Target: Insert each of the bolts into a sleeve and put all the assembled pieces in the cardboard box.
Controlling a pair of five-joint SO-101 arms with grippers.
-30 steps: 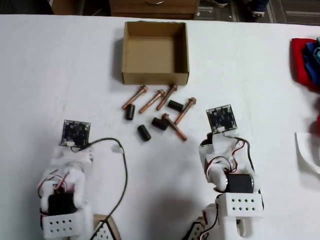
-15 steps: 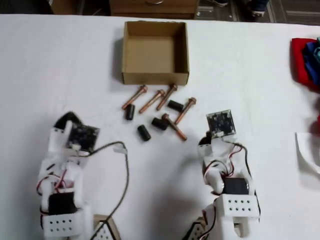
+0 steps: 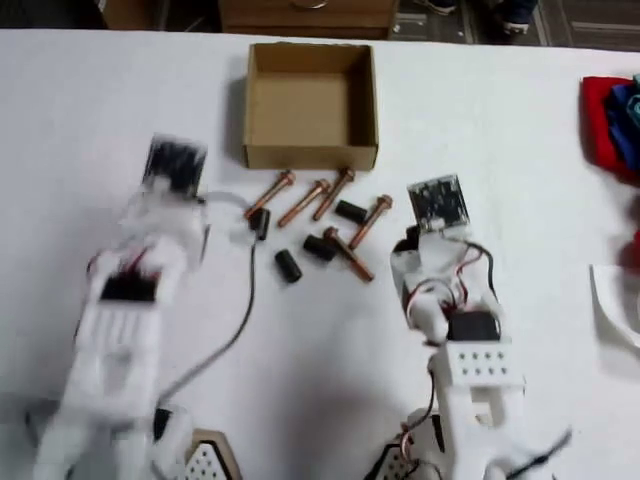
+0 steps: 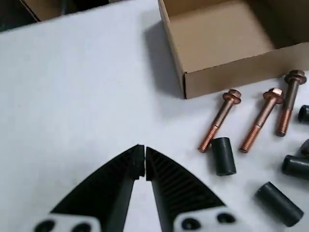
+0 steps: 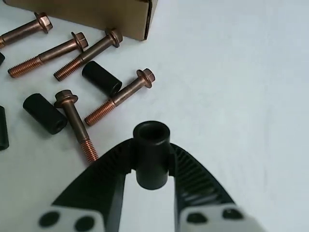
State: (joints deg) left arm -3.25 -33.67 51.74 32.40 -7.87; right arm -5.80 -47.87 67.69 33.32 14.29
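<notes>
The left fingers (image 4: 145,162), black plastic wedges with ribbed inner faces, are clenched tip to tip on nothing above the white desk (image 4: 72,96). Beyond them lies a short black sleeve (image 4: 223,155) beside a copper-coloured bolt (image 4: 218,120) with a flanged hex head. Past those stands the open cardboard box (image 4: 241,77), square with plain brown walls.

The right fingers (image 5: 151,163) are grasping an upright sleeve (image 5: 151,142), a smooth, dark cylinder whose hollow bore faces the camera. A threaded bolt (image 5: 77,123) lies just beside these fingers. More bolts (image 5: 119,95) and loose sleeves (image 5: 101,77) are scattered beyond it, short of the box corner (image 5: 130,19).
</notes>
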